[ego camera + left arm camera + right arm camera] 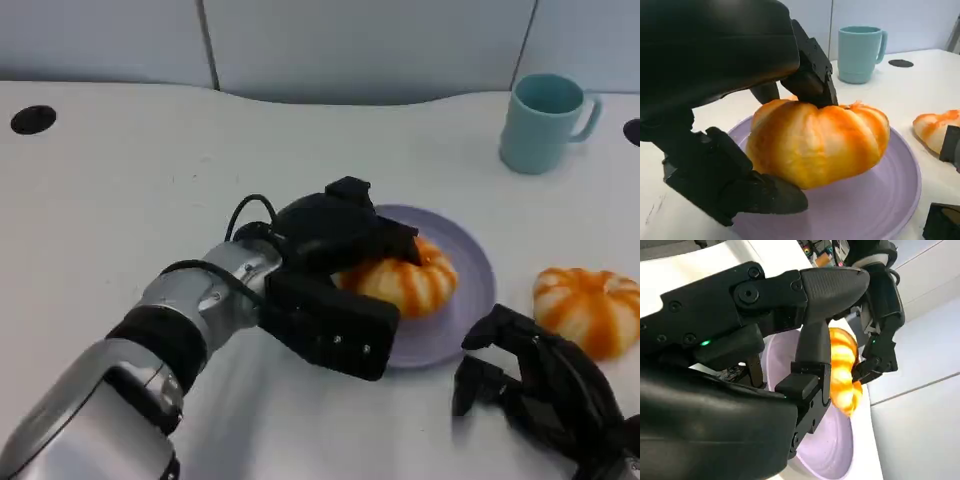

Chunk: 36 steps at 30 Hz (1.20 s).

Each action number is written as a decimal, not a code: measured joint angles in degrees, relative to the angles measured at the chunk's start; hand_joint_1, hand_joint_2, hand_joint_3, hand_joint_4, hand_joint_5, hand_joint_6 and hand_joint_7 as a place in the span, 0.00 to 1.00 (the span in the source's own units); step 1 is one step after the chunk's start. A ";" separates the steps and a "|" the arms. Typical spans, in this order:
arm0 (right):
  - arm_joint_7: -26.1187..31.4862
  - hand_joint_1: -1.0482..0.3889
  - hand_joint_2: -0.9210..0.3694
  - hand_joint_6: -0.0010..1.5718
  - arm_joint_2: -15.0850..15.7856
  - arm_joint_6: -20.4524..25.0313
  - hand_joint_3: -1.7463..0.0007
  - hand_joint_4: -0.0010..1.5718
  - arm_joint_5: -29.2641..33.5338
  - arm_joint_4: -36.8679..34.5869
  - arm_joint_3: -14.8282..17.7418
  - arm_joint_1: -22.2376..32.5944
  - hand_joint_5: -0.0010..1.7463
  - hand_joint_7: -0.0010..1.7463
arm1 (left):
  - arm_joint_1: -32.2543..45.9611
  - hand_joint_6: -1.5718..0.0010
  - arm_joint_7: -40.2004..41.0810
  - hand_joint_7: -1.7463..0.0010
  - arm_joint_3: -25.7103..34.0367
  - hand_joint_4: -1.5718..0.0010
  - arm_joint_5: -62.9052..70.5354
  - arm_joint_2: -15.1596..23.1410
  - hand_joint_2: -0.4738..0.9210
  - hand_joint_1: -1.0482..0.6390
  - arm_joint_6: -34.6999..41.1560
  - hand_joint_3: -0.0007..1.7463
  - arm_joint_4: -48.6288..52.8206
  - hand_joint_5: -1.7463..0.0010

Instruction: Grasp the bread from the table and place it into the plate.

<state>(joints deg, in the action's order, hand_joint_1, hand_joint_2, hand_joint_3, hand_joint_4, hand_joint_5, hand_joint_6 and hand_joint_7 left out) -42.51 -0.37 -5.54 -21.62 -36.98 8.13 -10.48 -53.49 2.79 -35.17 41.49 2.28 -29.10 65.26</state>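
Bread (820, 142) is a round, ribbed bun, golden with orange stripes and a shiny crust, and it sits inside the lilac plate (890, 200), resting on the plate's bottom. The left hand (335, 275) grips it: in the left wrist view one of its fingers (810, 80) presses on the top of the bun and another (755, 192) lies low against its near side. In the right wrist view the same bun (842, 372) shows between these black fingers, above the plate (832, 450).

Nearest to the robot, the right hand (535, 385) rests on the white table (120, 220) just beside the plate's edge (470, 300); its fingers are apart, slightly curled, and they hold nothing. Its lower part is cut off by the picture's border.

A second bun (590, 308) of the same look lies on the table just behind the right hand. Farther back stands a teal mug (540, 120), upright, with its handle to the right.

I can read no writing or label on any of these things.
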 measured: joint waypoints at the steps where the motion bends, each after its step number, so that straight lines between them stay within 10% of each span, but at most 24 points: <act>1: 0.23 0.38 0.00 0.37 0.00 0.00 0.83 0.45 0.04 0.21 -0.08 0.11 0.94 0.75 | 0.00 0.76 -1.14 0.82 0.01 0.84 -0.10 0.01 1.00 0.18 0.59 0.14 -0.02 0.50; 3: 0.44 0.38 0.00 0.37 0.00 0.00 0.83 0.45 0.06 0.44 -0.19 0.24 0.94 0.75 | 0.01 0.77 -2.26 0.82 0.06 0.84 -0.33 0.07 1.00 0.18 1.29 0.14 -0.18 0.51; 7: -0.84 0.38 0.00 0.37 0.01 -0.48 0.83 0.45 -0.41 -0.63 0.14 -0.07 0.93 0.75 | 0.01 0.99 -3.17 0.97 -0.20 0.99 -0.14 0.44 1.00 0.03 2.98 0.29 -2.32 0.94; 17: -1.59 0.37 0.00 0.38 0.03 -1.81 0.84 0.46 -0.25 -2.41 0.27 -0.87 0.93 0.75 | 0.19 1.00 -8.67 1.00 0.47 1.00 -0.82 3.44 1.00 0.00 5.08 0.30 -9.28 1.00; 21: -1.21 0.38 0.00 0.38 0.03 -1.80 0.83 0.46 -0.04 -2.47 0.18 -1.08 0.93 0.74 | 1.48 0.90 -13.72 0.94 3.23 0.90 -5.28 5.17 1.00 0.00 5.48 0.26 -13.87 0.94; 25: -1.68 0.39 0.00 0.37 0.06 -1.97 0.82 0.45 -0.23 -3.11 0.37 -1.35 0.93 0.74 | 5.45 0.98 -15.17 0.67 8.70 0.99 -12.29 6.81 1.00 0.00 3.55 0.25 -18.84 0.64; 33: -1.87 0.38 0.00 0.37 0.10 -1.74 0.83 0.44 -0.34 -3.54 0.49 -1.75 0.94 0.74 | 13.94 0.94 -16.71 0.64 16.36 1.00 -24.18 7.72 1.00 0.05 -1.17 0.24 -26.61 0.54; 36: -1.82 0.38 0.00 0.36 0.11 -1.61 0.83 0.44 -0.23 -3.61 0.40 -1.95 0.94 0.74 | 17.53 0.77 -18.20 0.72 19.78 0.89 -30.23 7.79 1.00 0.12 -1.90 0.19 -30.01 0.43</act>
<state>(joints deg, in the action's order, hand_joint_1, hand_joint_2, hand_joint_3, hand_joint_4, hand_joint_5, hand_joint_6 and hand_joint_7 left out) -44.33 -0.25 -7.15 -21.86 -40.60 8.53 -12.43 -35.96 -15.41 -15.39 11.27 10.07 -31.00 35.25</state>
